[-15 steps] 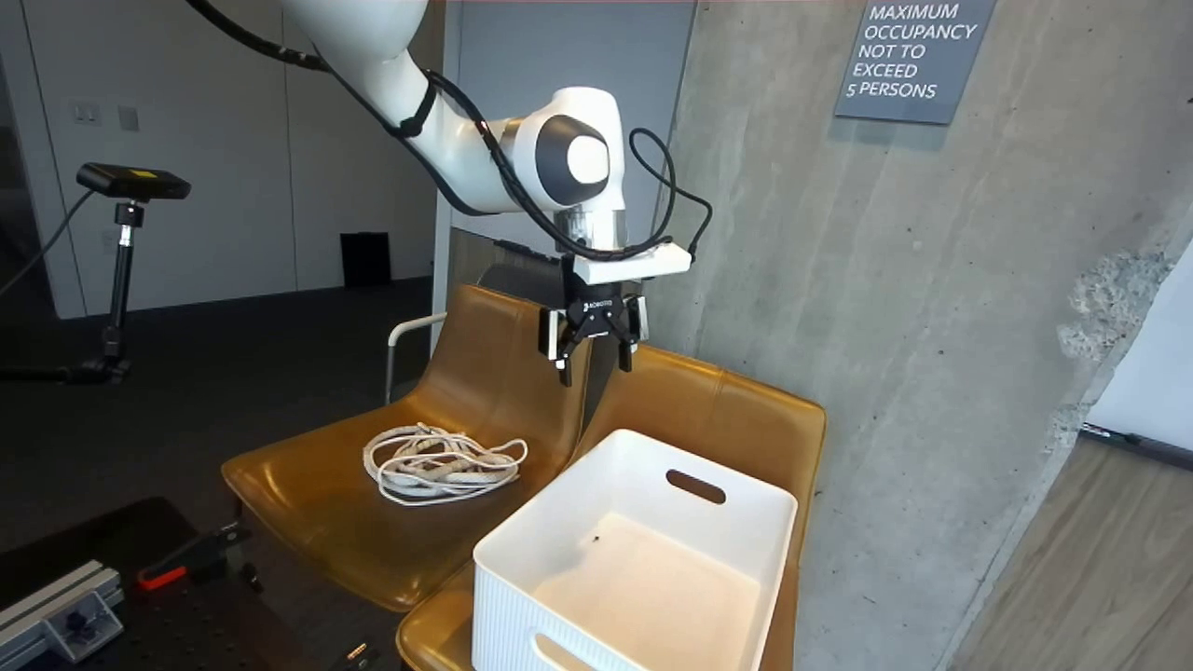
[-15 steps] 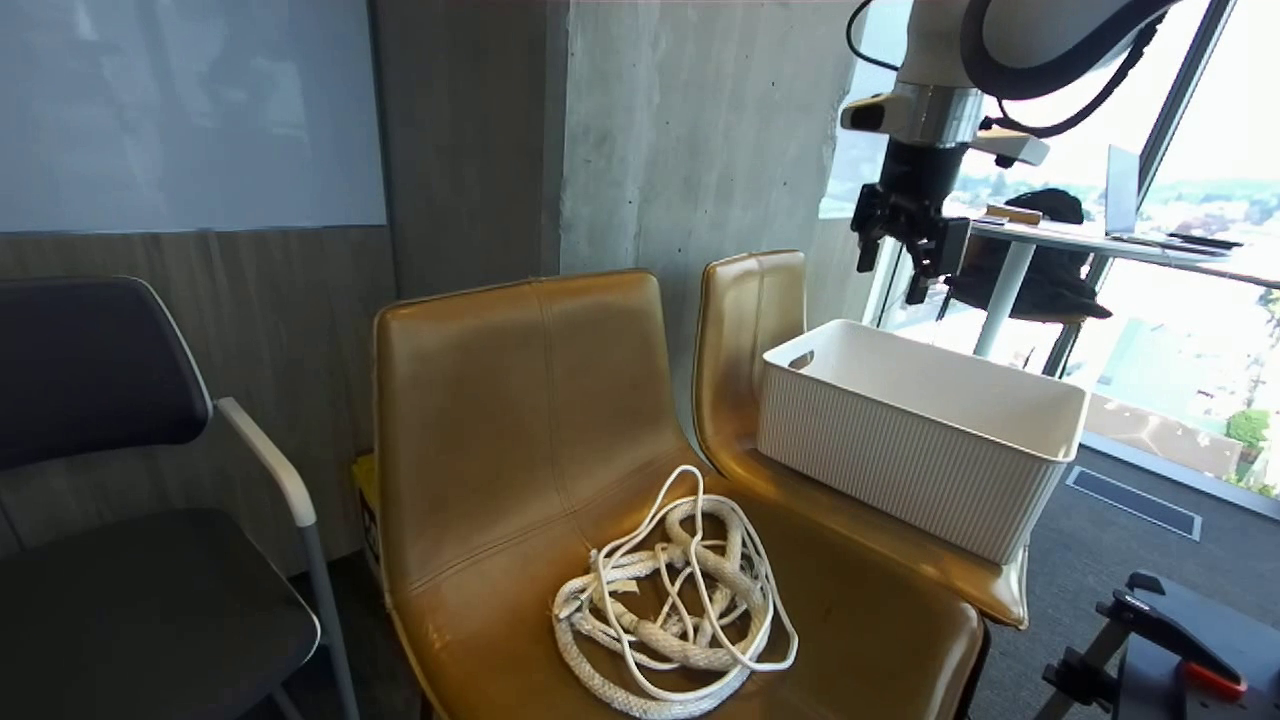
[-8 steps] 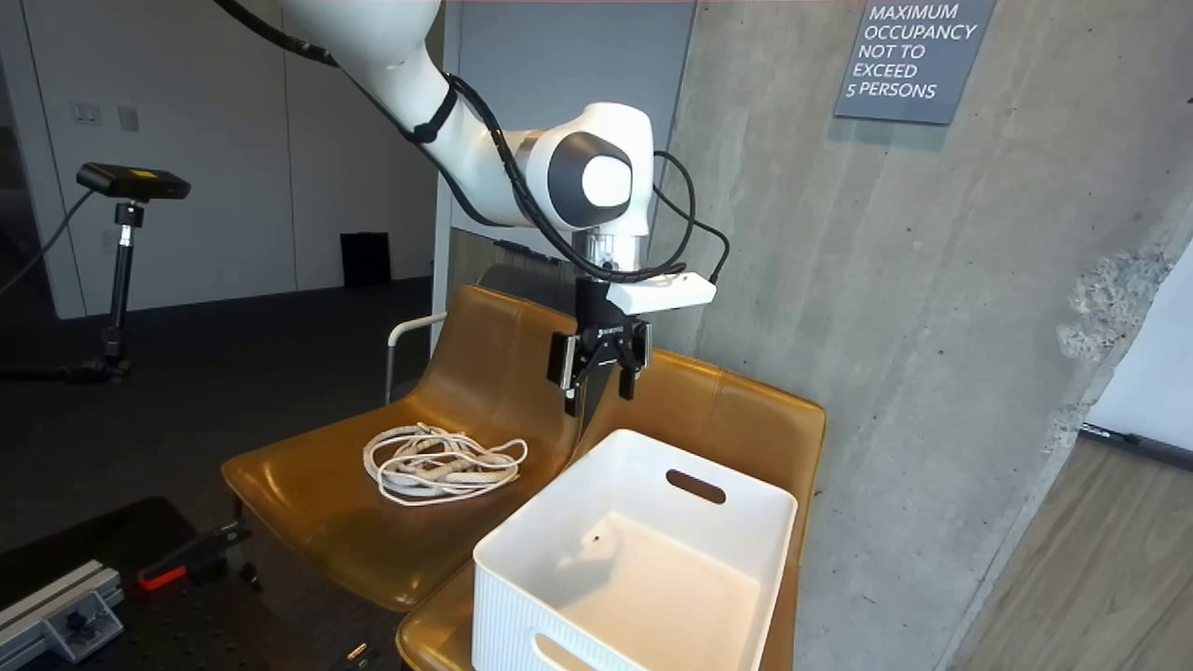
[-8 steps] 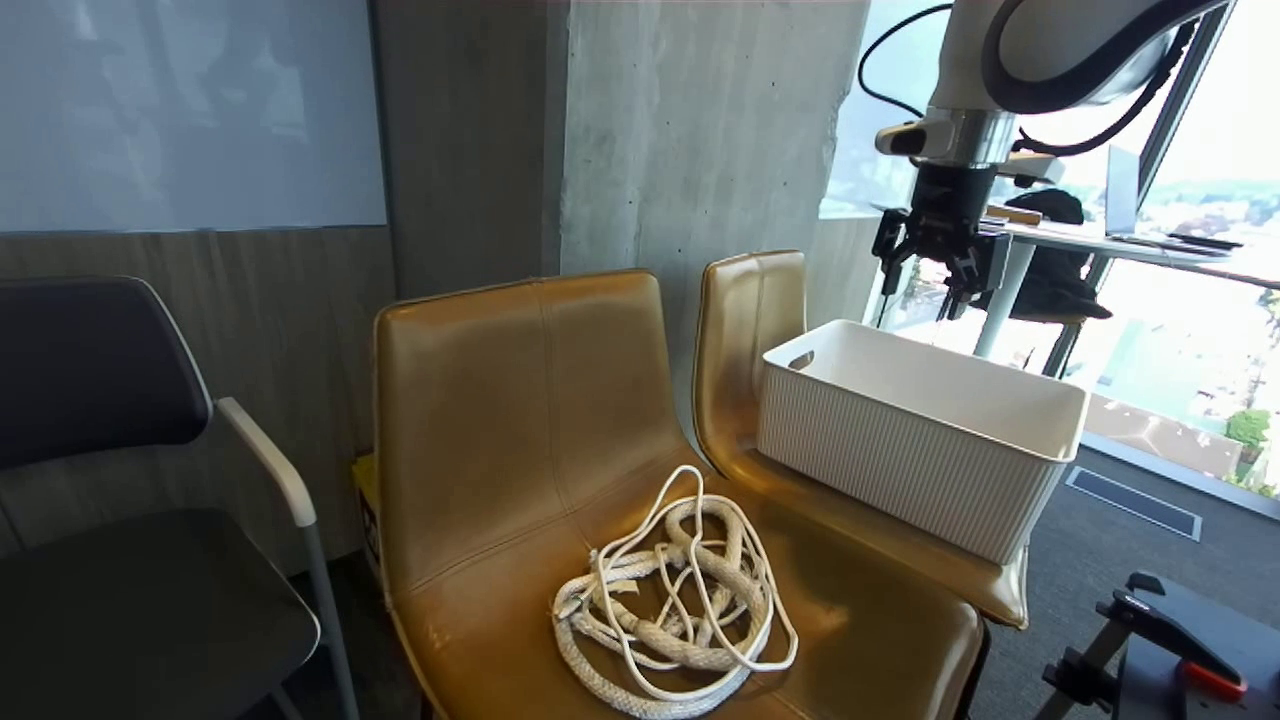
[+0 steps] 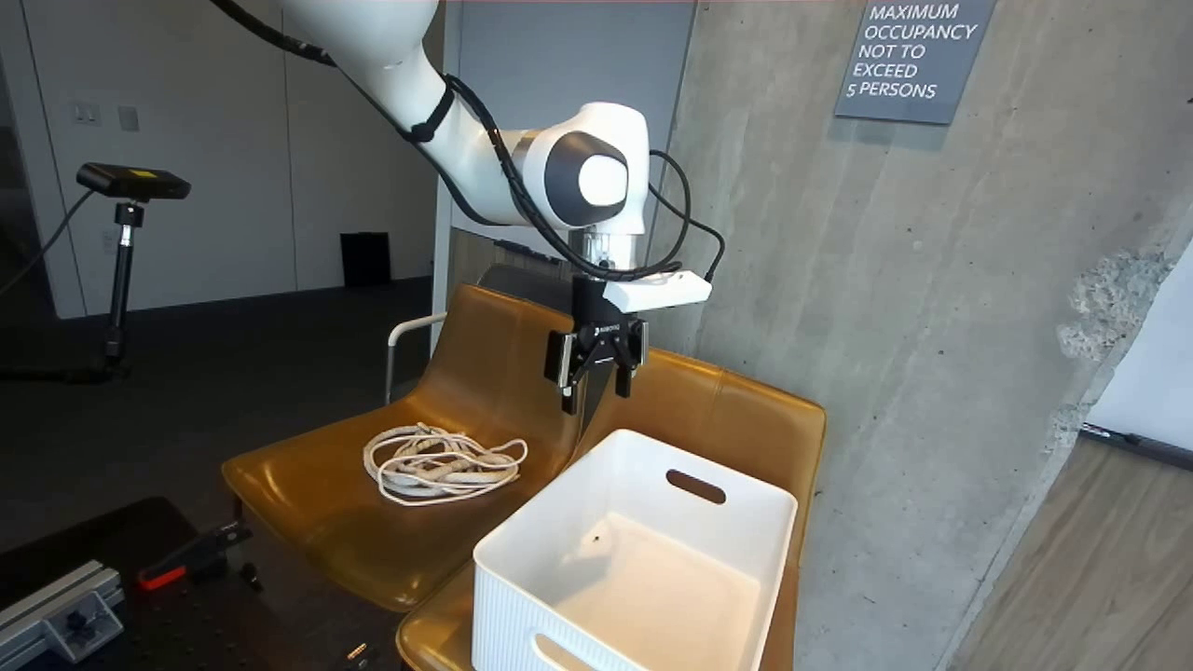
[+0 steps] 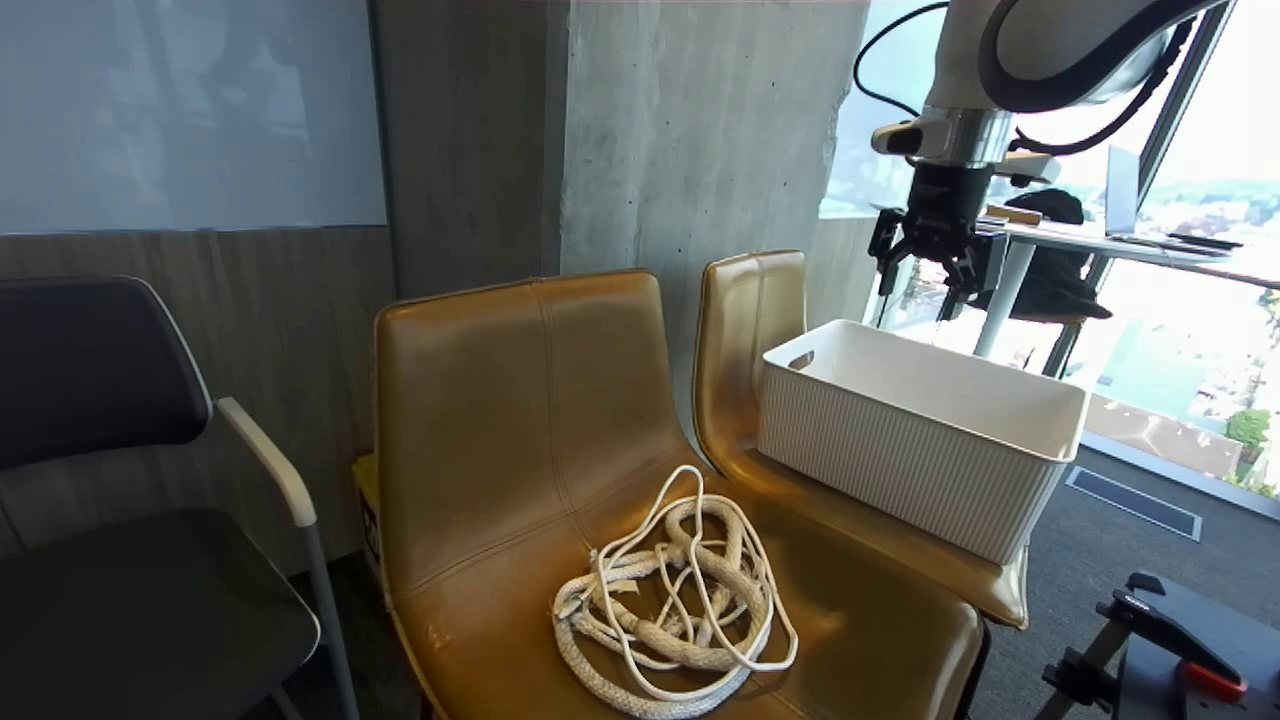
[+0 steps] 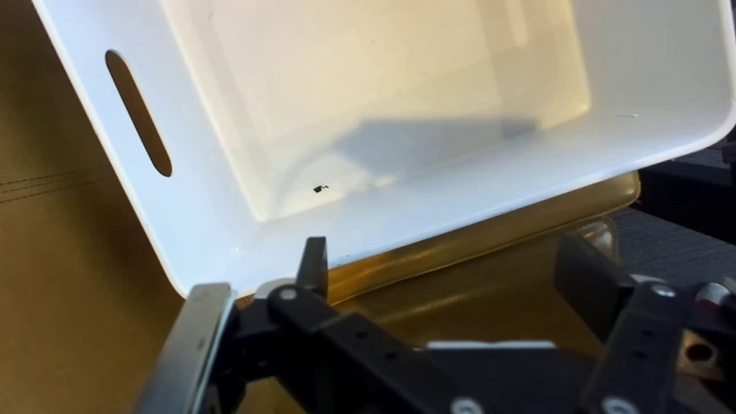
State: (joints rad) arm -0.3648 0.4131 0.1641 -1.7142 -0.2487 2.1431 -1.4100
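- White plastic bin (image 6: 900, 460): ribbed outside, smooth inside, upright on the seat of a brown chair (image 5: 746, 401). Handle slots in near and far walls, in an exterior view.
- Gripper (image 5: 596, 393): black, pointing down, hanging above the bin close to its far left corner in an exterior view; apart from it.
- Jaws: spread wide. Fingers (image 7: 313, 261) well apart, brown leather-look seat showing through the gap in the wrist view.
- Inside bin, wrist view: tiny dark speck (image 7: 319, 188) on the floor near a corner; grey shadow (image 7: 437, 141) across floor and up one side wall.
- Rope (image 5: 424, 480): off-white, loosely coiled heap, thick braided part plus thinner cord. Lies on another brown chair's seat, left of the bin in both exterior views; that chair's backrest (image 6: 510, 400) is upright. Gripper well apart from rope.
- Robot arm (image 5: 461, 168): white, dark cables strapped along it, comes in from upper left in an exterior view.
- Dark office chair (image 6: 90, 370): far left in an exterior view, pale armrest.
- Concrete wall (image 5: 895, 326): behind the chairs, occupancy sign (image 5: 913, 61) up on it.
- Left, in an exterior view: black camera (image 5: 133, 181) on a stand; black-and-red clamp (image 5: 191, 554) nearer.
- Far right, in an exterior view: table (image 6: 1070, 240) with laptop (image 6: 1122, 190), by bright windows.
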